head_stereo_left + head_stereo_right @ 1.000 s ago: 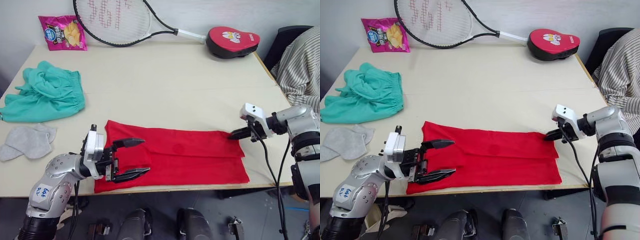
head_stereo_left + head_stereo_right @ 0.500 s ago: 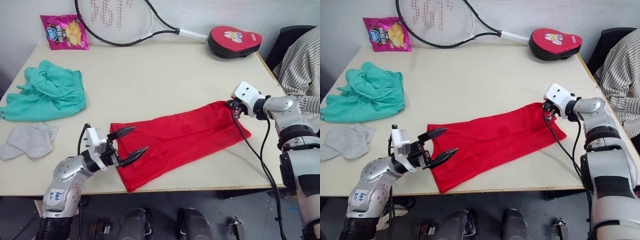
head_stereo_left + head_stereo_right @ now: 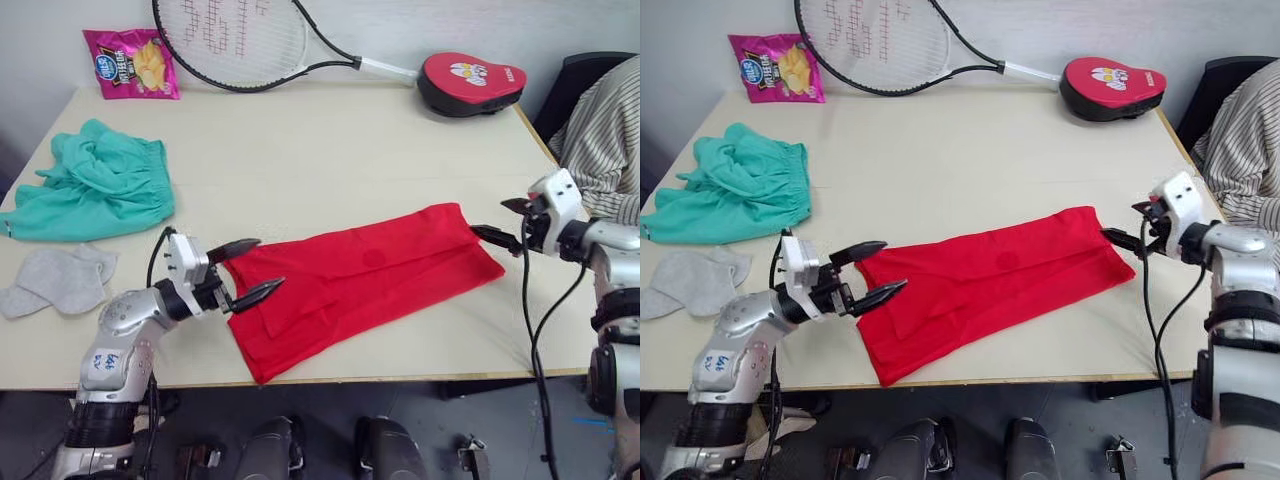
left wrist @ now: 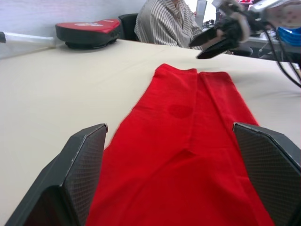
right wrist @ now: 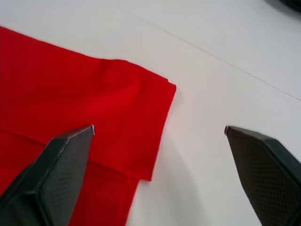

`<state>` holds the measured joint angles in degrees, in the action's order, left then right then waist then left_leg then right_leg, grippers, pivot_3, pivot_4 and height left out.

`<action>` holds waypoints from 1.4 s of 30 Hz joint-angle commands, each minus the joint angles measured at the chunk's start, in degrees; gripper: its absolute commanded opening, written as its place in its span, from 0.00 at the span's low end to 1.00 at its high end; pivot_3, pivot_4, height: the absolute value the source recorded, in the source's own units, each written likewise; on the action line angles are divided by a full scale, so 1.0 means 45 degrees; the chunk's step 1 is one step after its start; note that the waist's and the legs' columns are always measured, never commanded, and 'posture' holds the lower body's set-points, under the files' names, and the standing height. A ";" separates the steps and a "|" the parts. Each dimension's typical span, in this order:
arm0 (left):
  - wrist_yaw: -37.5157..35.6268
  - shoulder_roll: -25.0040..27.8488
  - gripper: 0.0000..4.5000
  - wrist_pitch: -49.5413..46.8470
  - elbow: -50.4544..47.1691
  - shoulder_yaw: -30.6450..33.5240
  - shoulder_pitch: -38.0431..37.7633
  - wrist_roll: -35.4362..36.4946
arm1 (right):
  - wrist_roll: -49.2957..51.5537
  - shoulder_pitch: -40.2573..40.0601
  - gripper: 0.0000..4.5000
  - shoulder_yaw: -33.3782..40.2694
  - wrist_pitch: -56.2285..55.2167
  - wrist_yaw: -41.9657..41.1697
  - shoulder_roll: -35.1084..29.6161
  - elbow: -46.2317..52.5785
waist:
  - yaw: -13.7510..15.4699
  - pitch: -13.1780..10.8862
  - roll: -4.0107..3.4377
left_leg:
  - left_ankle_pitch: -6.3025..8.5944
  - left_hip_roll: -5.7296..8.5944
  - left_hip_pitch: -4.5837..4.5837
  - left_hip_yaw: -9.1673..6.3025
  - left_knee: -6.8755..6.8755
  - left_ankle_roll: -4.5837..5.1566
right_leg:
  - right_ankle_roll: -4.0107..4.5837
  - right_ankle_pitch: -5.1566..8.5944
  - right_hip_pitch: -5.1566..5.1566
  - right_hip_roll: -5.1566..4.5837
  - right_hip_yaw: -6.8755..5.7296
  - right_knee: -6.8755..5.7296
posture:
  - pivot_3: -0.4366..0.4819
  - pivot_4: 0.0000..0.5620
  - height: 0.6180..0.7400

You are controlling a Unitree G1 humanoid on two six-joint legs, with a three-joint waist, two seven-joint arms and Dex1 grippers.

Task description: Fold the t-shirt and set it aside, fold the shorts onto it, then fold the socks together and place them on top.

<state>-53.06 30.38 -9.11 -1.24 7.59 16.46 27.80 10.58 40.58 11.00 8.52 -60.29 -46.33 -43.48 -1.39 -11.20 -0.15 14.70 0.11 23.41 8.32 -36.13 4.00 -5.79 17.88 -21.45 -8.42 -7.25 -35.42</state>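
Both tools stand spread and hold nothing: the left tool [image 3: 243, 270] hovers at the near left end of the t-shirt [image 3: 360, 280], its two fingers apart over the cloth's edge, and the right tool [image 3: 1127, 232] sits just off the far right end, its fingers apart and off the cloth.

On the desk [image 3: 330, 150], largest first, the t-shirt lies as a long narrow red band running slantwise across the near middle, sides already turned in. It looks only partly folded; the lengthwise fold and setting it aside remain to be done.

Next in size, the shorts [image 3: 95, 190] lie crumpled in a teal heap at the left side, well apart from the t-shirt, unfolded.

Smallest, the socks [image 3: 60, 280] lie loose and flat near the left front edge, just below the shorts, not yet paired.

By this showing the task is early: one garment is half done, and two are untouched.
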 commanded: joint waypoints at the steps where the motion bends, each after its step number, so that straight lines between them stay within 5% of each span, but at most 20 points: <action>1: -0.0496 0.0188 1.00 0.0572 0.1119 -0.0162 0.0883 -0.0438 | 0.1327 -0.1768 0.99 0.1242 0.2068 0.0529 -0.0354 0.3748 | -0.0098 -0.0005 -0.0031 | -0.0043 0.0041 0.0009 -0.0104 0.0034 0.0029 | -0.0013 -0.0007 0.0063 -0.0029 -0.0111 0.0001 | 0.48 0.27 1.00; 6: -0.1263 -0.0014 1.00 0.1276 0.4529 -0.1147 0.3663 -0.1652 | 0.3005 -0.5137 0.99 0.2930 0.5202 0.1916 0.0084 0.8635 | -0.0086 -0.0031 -0.0053 | -0.0389 0.0441 -0.0008 -0.0804 0.0282 0.0080 | -0.0144 0.0060 0.0395 -0.0258 -0.0881 0.0094 | 0.48 0.27 1.00; 9: -0.1571 -0.0318 1.00 0.2459 0.7688 -0.1850 0.5919 -0.2837 | 0.4436 -0.7062 0.99 0.3964 0.7441 0.2698 0.0482 1.1502 | 0.0631 -0.0033 -0.0032 | -0.0356 0.0403 0.0073 -0.0878 0.0196 -0.0016 | -0.0137 0.0083 0.0373 -0.0248 -0.0727 0.0144 | 0.48 0.27 1.00; 15: -0.1766 -0.0753 1.00 0.3723 1.2594 -0.2121 0.8811 -0.4117 | 0.7030 -0.8873 0.99 0.5511 1.2129 0.4549 0.0901 1.4146 | 0.0867 -0.0035 -0.0017 | -0.0370 0.0457 0.0239 -0.0856 0.0164 0.0077 | -0.0152 0.0052 0.0225 -0.0226 -0.0696 0.0100 | 0.48 0.27 1.00; 25: -0.2360 -0.1555 1.00 0.4169 1.5675 -0.2629 1.0339 -0.5773 | 0.7827 -0.9555 0.99 0.6622 1.5068 0.7695 0.2133 1.5172 | 0.0890 -0.0046 0.0015 | -0.0358 0.0458 0.0242 -0.0794 0.0166 0.0114 | -0.0172 0.0044 0.0196 -0.0226 -0.0697 0.0091 | 0.48 0.27 1.00; 33: -0.1744 -0.1955 1.00 0.3261 1.6353 -0.2665 1.0422 -0.6494 | 0.7176 -0.8312 0.99 0.5164 1.4369 0.9087 0.3697 1.4623 | 0.0586 -0.0022 0.0086 | -0.0359 0.0456 0.0225 -0.0780 0.0158 0.0117 | -0.0179 0.0040 0.0189 -0.0224 -0.0629 0.0059 | 0.48 0.27 1.00; 35: -0.1928 -0.2061 0.87 0.3066 1.6366 -0.2526 1.0379 -0.6399 | 0.6750 -0.7624 1.00 0.4584 1.3714 0.9313 0.3953 1.3930 | 0.0493 -0.0003 0.0119 | -0.0357 0.0450 0.0193 -0.0750 0.0160 0.0119 | -0.0179 0.0040 0.0194 -0.0223 -0.0609 0.0041 | 0.48 0.27 1.00; 38: -0.2267 -0.2080 0.66 0.2916 1.6303 -0.2407 1.0216 -0.6387 | 0.6299 -0.6782 0.86 0.3844 1.2926 0.9323 0.4029 1.3142 | 0.0345 0.0004 0.0134 | -0.0353 0.0451 0.0169 -0.0716 0.0155 0.0125 | -0.0182 0.0039 0.0189 -0.0234 -0.0578 0.0004 | 0.48 0.27 1.00; 42: -0.2588 -0.1965 0.35 0.2971 1.6118 -0.2349 0.9896 -0.6403 | 0.5718 -0.6215 0.54 0.2876 1.1843 0.8949 0.3913 1.2258 | 0.0237 0.0004 0.0135 | -0.0351 0.0440 0.0169 -0.0699 0.0152 0.0127 | -0.0183 0.0038 0.0174 -0.0241 -0.0533 -0.0004 | 0.48 0.27 1.00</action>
<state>-63.45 21.35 4.50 71.68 -2.80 62.22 -0.56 36.93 12.41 25.91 63.30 -19.11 -28.66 13.11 -0.32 -11.18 0.46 13.12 2.08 24.17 5.21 -35.44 4.58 -6.61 18.06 -20.69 -9.46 -9.63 -35.45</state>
